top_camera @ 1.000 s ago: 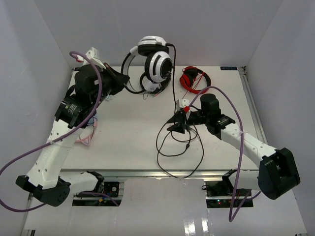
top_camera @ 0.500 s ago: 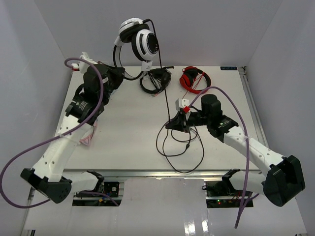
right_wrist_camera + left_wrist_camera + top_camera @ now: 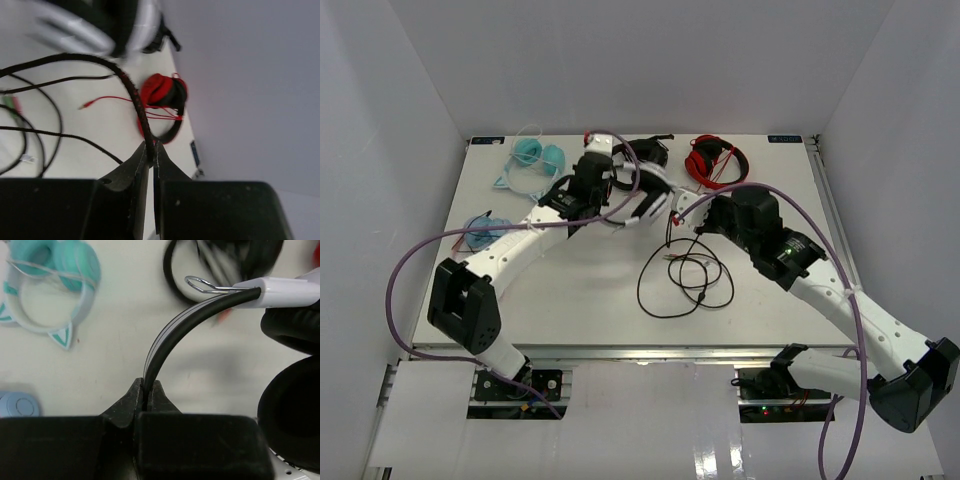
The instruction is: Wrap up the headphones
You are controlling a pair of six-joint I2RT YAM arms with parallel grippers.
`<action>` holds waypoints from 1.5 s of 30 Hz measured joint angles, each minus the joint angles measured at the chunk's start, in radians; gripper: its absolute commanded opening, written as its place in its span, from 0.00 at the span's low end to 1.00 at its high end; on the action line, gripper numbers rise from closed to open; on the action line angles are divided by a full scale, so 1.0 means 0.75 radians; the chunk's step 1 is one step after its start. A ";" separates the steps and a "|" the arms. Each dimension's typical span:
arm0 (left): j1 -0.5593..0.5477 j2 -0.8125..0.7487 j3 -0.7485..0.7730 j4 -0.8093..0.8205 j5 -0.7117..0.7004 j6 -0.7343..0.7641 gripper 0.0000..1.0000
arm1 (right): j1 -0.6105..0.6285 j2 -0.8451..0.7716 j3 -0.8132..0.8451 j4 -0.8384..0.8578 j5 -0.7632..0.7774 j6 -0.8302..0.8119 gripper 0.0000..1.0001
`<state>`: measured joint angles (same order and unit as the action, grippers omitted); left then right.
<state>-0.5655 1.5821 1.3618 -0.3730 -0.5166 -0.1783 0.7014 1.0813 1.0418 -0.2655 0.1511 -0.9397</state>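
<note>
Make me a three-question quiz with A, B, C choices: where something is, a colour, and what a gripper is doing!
1. Where do the red-and-black headphones lie on the white table? A. far side, right of middle. B. near edge. C. far left corner.
2. What colour are the cat-ear headphones? A. yellow. B. teal. C. purple.
3. What is the left gripper doing? A. hanging open. B. gripping a spoon. C. shut on the black headband of the white over-ear headphones.
Answers: A, they lie by the far edge, right of middle; B, both cups are teal; C, the left wrist view shows it pinching the headband.
</note>
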 measured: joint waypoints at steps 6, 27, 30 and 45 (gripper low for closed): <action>-0.024 -0.127 -0.383 0.011 0.285 0.350 0.00 | -0.082 0.001 0.187 0.046 0.073 -0.055 0.08; -0.026 -0.822 -0.674 0.446 1.193 0.274 0.00 | -0.512 0.315 0.048 0.126 -0.784 0.564 0.08; -0.026 -0.832 -0.669 0.586 1.166 0.080 0.00 | -0.536 0.332 -0.037 0.164 -1.068 0.663 0.10; -0.130 -0.465 -0.220 0.887 0.880 -0.513 0.00 | -0.502 0.400 -0.229 1.146 -1.703 1.570 0.97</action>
<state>-0.6629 1.2337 1.1971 0.2925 0.1431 -0.5633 0.3249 1.3811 0.8701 0.5940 -1.1259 0.2379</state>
